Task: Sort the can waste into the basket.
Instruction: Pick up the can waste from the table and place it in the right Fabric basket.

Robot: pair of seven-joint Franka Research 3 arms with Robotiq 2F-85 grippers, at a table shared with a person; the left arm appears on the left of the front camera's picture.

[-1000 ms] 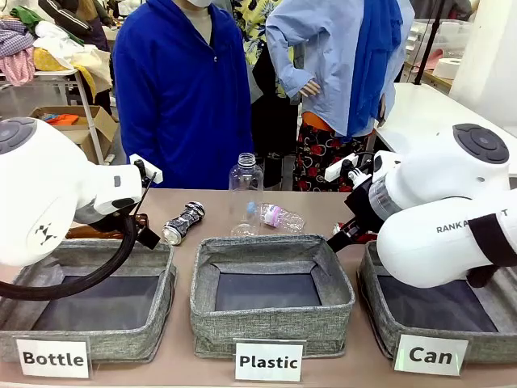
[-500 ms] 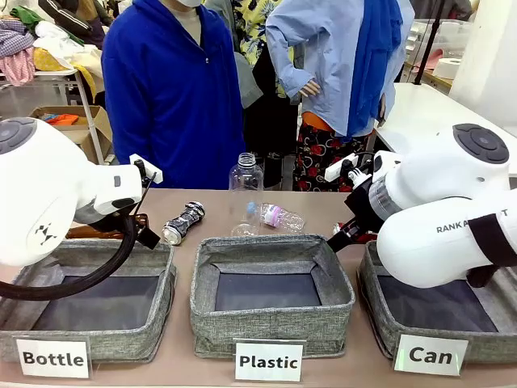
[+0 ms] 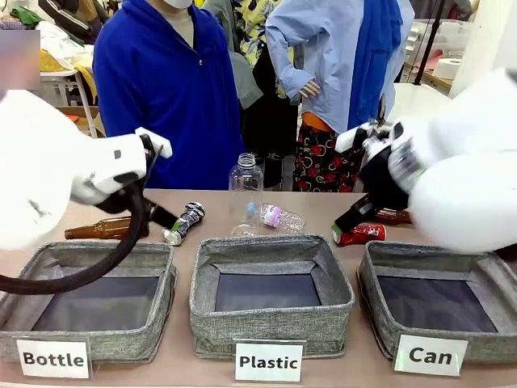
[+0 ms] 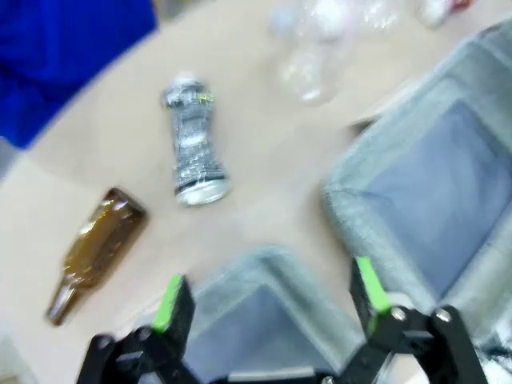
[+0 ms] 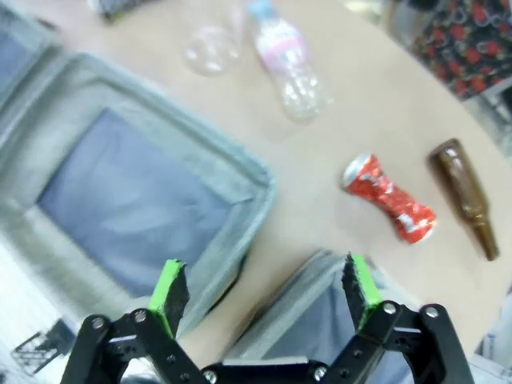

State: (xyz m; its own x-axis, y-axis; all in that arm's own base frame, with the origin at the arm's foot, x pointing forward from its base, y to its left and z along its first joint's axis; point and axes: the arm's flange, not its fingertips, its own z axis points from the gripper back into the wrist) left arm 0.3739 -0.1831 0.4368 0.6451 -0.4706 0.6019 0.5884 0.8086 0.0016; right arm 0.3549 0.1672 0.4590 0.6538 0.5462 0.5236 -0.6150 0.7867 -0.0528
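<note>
A crushed red can lies on the table just behind the basket labelled "Can"; the right wrist view shows this red can above my open right gripper. A crushed black-and-silver can lies at the left, behind the "Bottle" bin. The left wrist view has that can well above my open left gripper. Nothing sits between either pair of green pads. Both white arms hang raised over the bins' far sides in the front view.
Grey bins labelled "Bottle" and "Plastic" stand left and centre. A brown glass bottle lies at the left, another near the red can. Clear plastic bottles stand mid-table. A person in blue stands across the table.
Both arms have lifted and swung, blurring in the front view. The red can and the left brown bottle, earlier hidden behind the arms, have come into sight. The person shifted slightly left.
</note>
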